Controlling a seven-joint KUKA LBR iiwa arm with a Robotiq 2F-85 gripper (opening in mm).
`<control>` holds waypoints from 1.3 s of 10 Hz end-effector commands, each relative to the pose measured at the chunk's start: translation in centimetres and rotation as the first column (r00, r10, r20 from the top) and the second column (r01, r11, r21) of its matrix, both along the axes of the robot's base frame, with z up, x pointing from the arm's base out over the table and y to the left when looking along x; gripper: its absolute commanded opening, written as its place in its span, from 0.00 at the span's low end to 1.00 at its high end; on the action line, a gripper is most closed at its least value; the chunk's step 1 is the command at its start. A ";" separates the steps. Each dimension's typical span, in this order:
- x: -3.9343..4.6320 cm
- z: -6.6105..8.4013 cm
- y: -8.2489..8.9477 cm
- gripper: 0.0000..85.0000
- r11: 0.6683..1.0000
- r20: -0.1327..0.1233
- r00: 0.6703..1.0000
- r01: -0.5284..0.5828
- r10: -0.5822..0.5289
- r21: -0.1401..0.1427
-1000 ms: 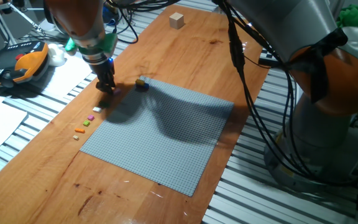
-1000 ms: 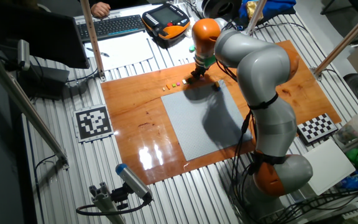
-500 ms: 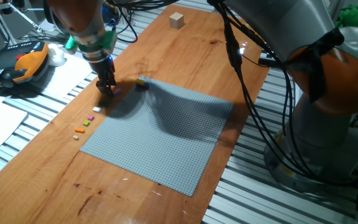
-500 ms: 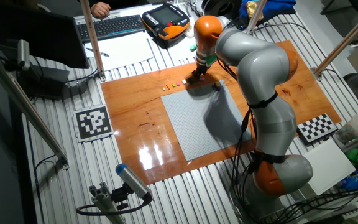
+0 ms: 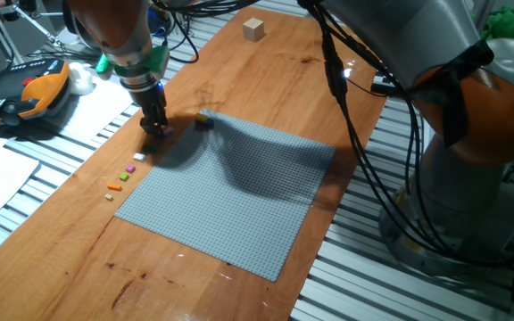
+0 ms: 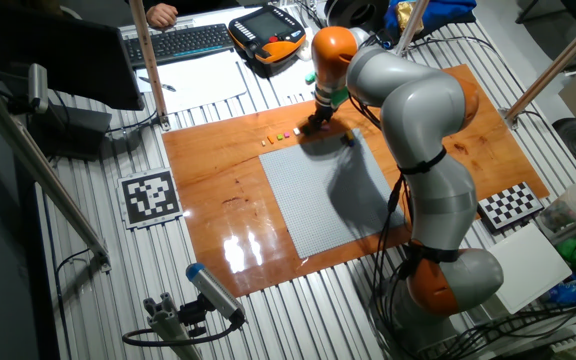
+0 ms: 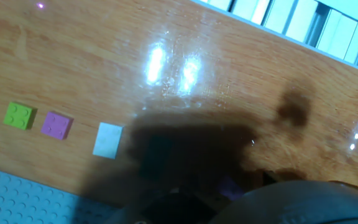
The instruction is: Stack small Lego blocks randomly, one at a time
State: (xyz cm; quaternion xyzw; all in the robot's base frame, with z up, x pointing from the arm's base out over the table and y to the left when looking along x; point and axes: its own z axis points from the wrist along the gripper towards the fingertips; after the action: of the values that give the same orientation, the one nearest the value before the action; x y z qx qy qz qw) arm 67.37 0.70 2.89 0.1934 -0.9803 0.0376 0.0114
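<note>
My gripper (image 5: 155,126) stands low on the wooden table at the far left corner of the grey baseplate (image 5: 230,192); it also shows in the other fixed view (image 6: 315,122). A tiny purple block (image 5: 167,131) lies right at its fingertips, seen in the hand view as a purple fleck (image 7: 232,185) in the dark blur. The jaws stand about half open. A row of small blocks lies beside the plate: white (image 7: 108,139), purple (image 7: 56,124), green (image 7: 18,116) and orange (image 5: 112,187). A small yellow and blue stack (image 5: 204,119) sits on the plate's corner.
A plain wooden cube (image 5: 254,29) stands at the far end of the table. An orange and black pendant (image 5: 25,94) lies left of the table. Cables hang from the arm over the right side.
</note>
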 end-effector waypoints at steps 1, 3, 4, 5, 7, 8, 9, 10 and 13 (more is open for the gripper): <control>0.01 0.0 0.0 0.40 1.000 -0.001 1.000 0.000 0.000 0.000; 0.01 -0.1 -0.1 0.40 1.000 -0.001 1.000 0.001 -0.001 0.002; 0.04 -0.1 -0.2 0.40 1.000 0.001 1.000 0.003 -0.003 0.002; 0.10 -0.1 -0.3 0.40 1.000 0.003 1.000 0.007 -0.007 0.002; 0.40 0.1 -0.7 0.40 1.000 0.001 1.000 0.007 -0.007 0.000; 0.46 0.1 -0.7 0.40 1.000 0.001 1.000 0.004 -0.004 -0.001; 0.50 0.1 -0.8 0.40 1.000 0.001 1.000 0.003 -0.003 -0.003; 0.54 0.1 -0.9 0.40 1.000 0.001 1.000 0.000 0.000 -0.005; 1.04 0.2 -1.7 0.20 1.000 -0.004 1.000 -0.018 0.018 -0.004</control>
State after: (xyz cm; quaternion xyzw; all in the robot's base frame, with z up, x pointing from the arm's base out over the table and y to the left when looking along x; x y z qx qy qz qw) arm 68.44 -1.04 3.14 0.2023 -0.9784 0.0395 0.0132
